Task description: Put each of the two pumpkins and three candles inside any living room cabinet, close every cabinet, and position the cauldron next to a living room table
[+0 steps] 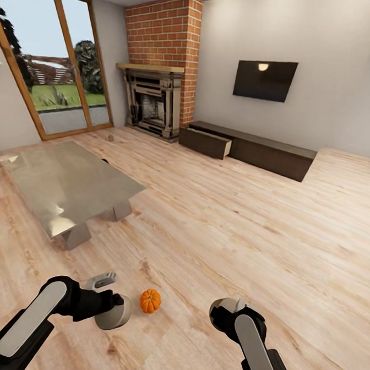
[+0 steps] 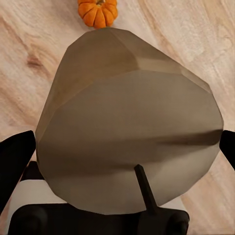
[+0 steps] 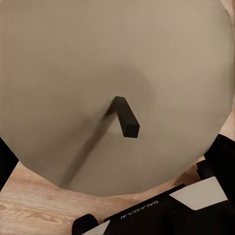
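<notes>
Brick fireplace (image 1: pixel 160 62), wood floor (image 1: pixel 232 221)

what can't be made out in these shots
- Left gripper: fingertips masked by the candle between the black fingers in the left wrist view.
- Right gripper: open or shut is unreadable; a candle blocks the right wrist view.
- Cabinet, head view: open drawer's inside too far to read.
- Small object near the fireplace: too tiny to identify.

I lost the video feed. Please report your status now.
Left gripper shut on candle; right gripper shut on second candle. Pumpkin on floor between arms. Cabinet drawer open.
</notes>
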